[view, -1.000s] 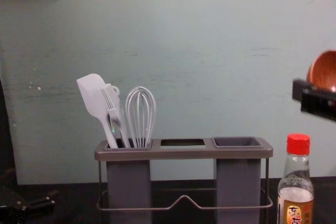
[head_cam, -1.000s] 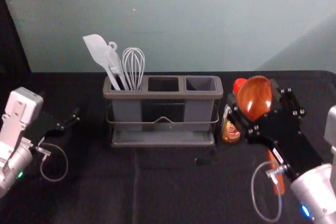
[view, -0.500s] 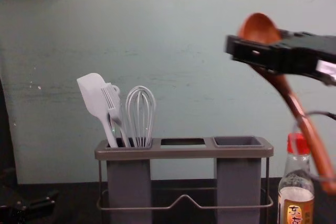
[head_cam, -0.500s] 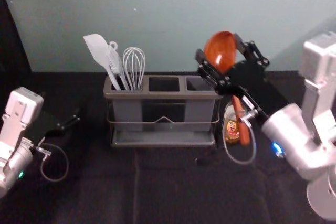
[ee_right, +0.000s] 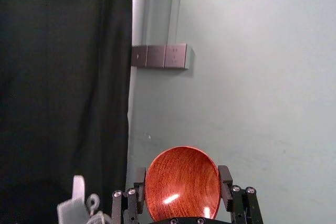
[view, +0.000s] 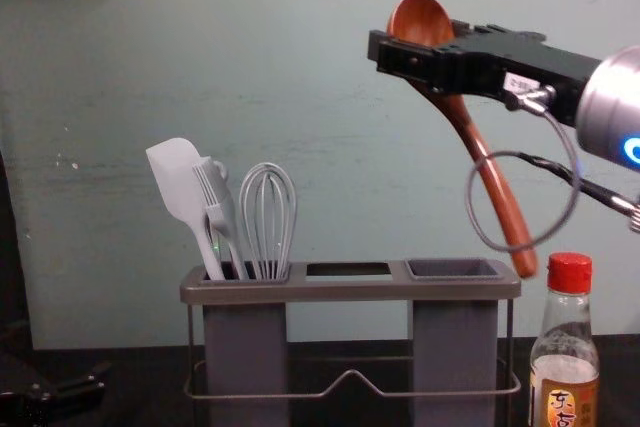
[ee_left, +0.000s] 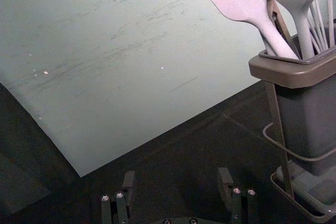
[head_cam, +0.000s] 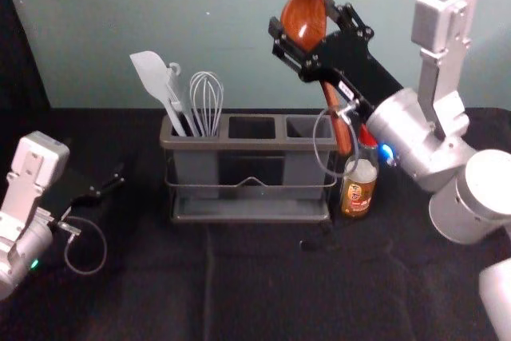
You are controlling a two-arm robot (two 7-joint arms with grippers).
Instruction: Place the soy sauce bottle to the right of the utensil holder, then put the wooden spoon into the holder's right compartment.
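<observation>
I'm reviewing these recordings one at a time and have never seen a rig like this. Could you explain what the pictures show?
It is a robot with two arms, each ending in a two-fingered gripper. The head picture looks down from its head; the chest picture looks across the table from lower down. Two more come from cameras on its wrists.

On the dark-covered table stands a utensil holder with three openings. A spatula, a brush and a whisk stand in its left one. A soy sauce bottle stands just right of the holder.

The right gripper holds a wooden spoon by its bowl, raised, handle slanting down towards the holder's right end. The left gripper is open and empty, off to the holder's left.
</observation>
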